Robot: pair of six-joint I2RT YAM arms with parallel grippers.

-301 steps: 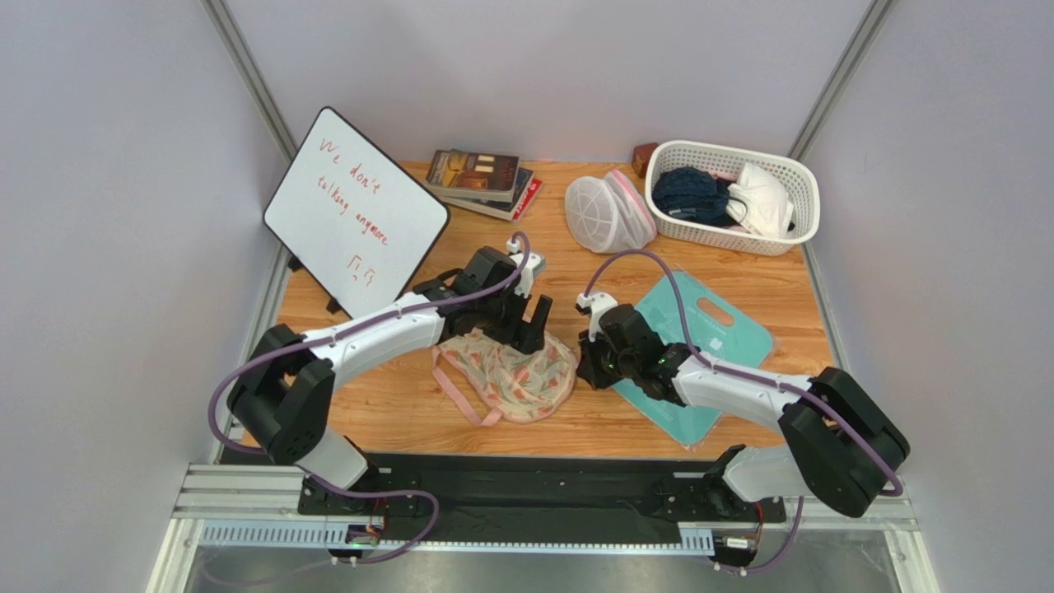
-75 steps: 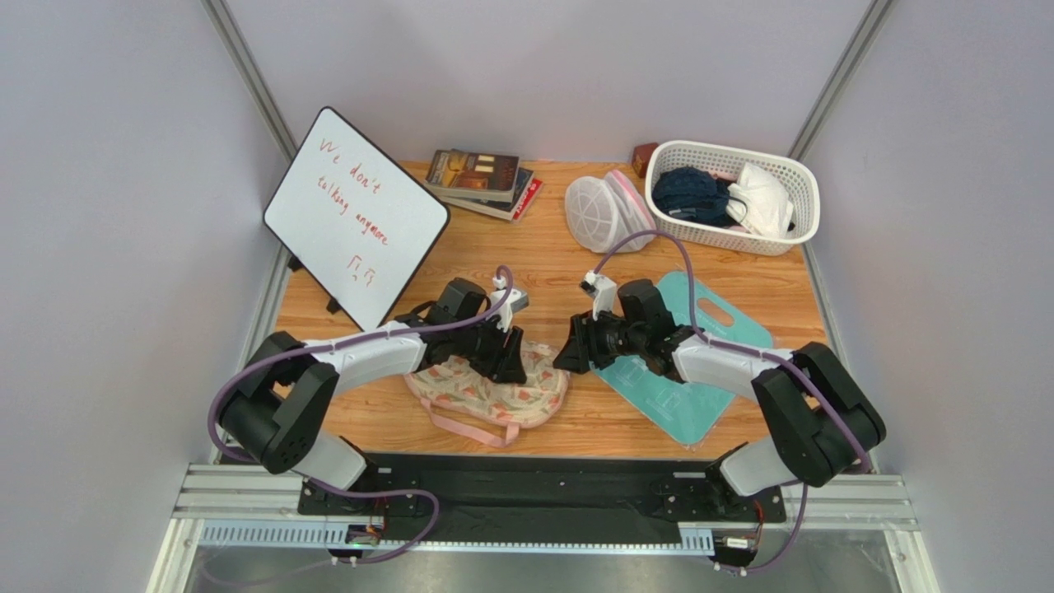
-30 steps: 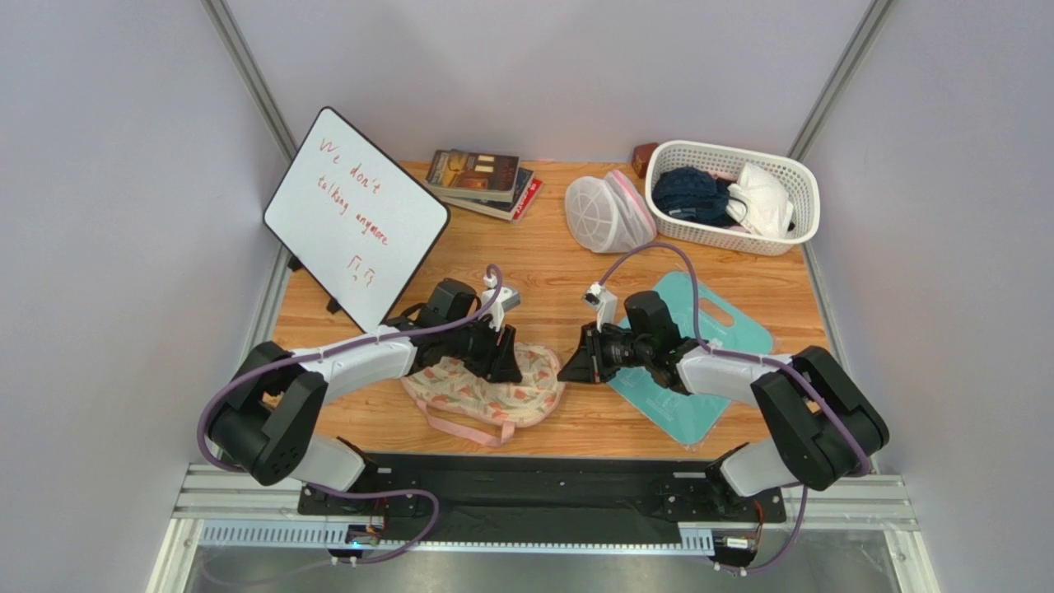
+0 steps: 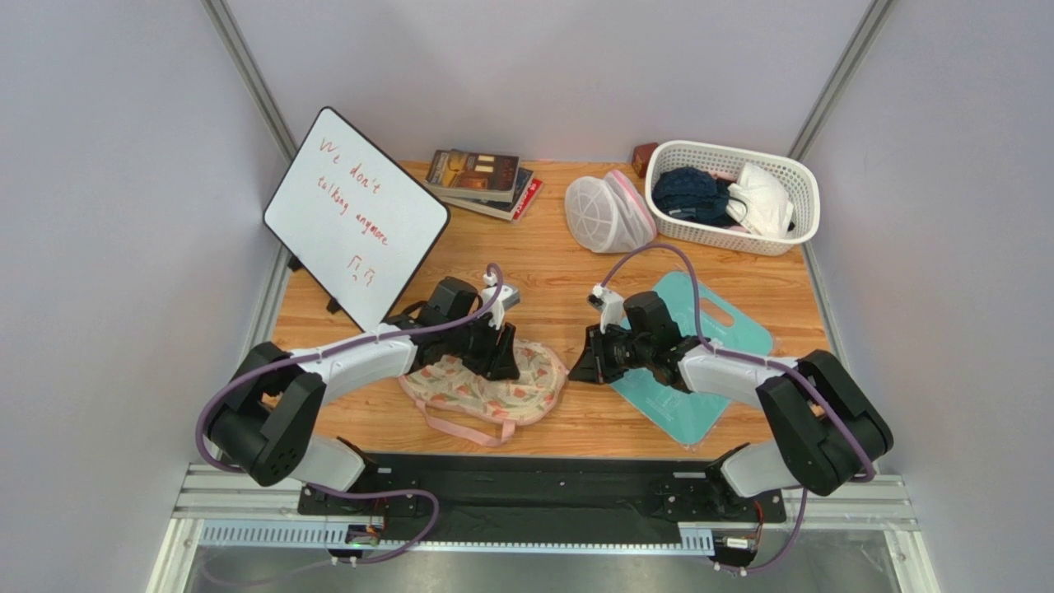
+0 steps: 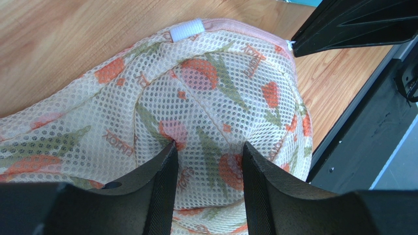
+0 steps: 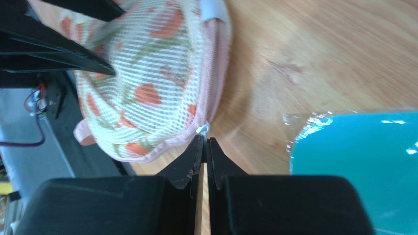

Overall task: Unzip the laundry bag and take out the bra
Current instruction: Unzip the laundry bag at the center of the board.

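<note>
Now the bag is pinned under the half-spread left hand; its zip tab is pinched at the right hand's tips and could be lost if tugged sideways.

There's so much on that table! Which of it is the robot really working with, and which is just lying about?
In use: laundry bag, left gripper, right gripper.

Lying about: whiteboard, books, white mesh dome bag, basket, teal board.

Cream mesh laundry bag with orange flowers, pink edging, zipped; flat on the table
</note>
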